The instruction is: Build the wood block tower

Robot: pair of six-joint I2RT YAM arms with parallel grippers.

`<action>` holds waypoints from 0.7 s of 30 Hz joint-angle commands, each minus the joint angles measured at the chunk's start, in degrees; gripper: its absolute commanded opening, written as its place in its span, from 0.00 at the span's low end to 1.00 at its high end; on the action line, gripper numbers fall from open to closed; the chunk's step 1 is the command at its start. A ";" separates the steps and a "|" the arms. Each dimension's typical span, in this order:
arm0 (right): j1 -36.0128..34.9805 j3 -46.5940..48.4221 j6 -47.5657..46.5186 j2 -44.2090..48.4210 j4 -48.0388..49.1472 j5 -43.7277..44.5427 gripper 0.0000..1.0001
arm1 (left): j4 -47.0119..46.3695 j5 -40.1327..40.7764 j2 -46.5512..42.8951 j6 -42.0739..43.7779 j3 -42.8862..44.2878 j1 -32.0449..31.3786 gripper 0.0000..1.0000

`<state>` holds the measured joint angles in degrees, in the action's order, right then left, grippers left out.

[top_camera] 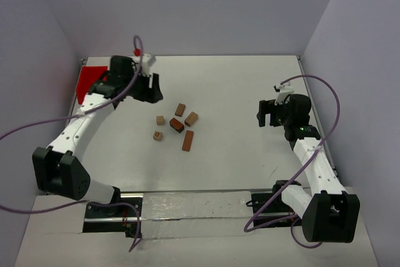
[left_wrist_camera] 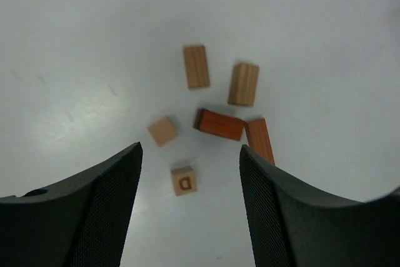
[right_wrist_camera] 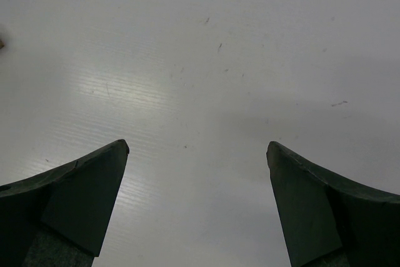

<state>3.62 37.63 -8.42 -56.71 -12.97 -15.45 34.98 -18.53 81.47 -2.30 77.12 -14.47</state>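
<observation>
Hovering the left gripper (top_camera: 152,87), jaws parted and empty, just far-left of the wood blocks (top_camera: 177,125) lying loose, unstacked, mid-way across the table (top_camera: 237,85); nearer than the right gripper (top_camera: 269,114), gaping wide, well apart.

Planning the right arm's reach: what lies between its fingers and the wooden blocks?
Top view: only bare white table separates the right fingers from the tan and reddish-brown wooden blocks.

One dark printed letter, read as a "D", was on the top face of a small tan wooden cube (left_wrist_camera: 184,180), appeared reversed in the left wrist view, showed only as a faint dark speck from the top external camera
</observation>
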 commanded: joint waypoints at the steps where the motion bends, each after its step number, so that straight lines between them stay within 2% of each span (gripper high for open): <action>1: -0.45 2.11 -0.32 1.25 0.67 0.07 1.00 | -5.97 9.00 2.27 -4.82 -1.99 -9.06 0.67; 11: -0.45 2.00 -0.55 0.03 0.84 0.16 1.00 | -6.68 12.68 12.31 -4.51 -1.98 -15.95 0.59; 21: -0.45 2.04 -0.72 -0.80 0.99 0.45 1.00 | -5.87 13.18 21.31 -3.43 4.43 -19.86 0.59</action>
<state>3.62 37.63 -8.64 -57.35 -12.99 -15.49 30.82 -7.02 99.42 -5.70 75.73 -33.79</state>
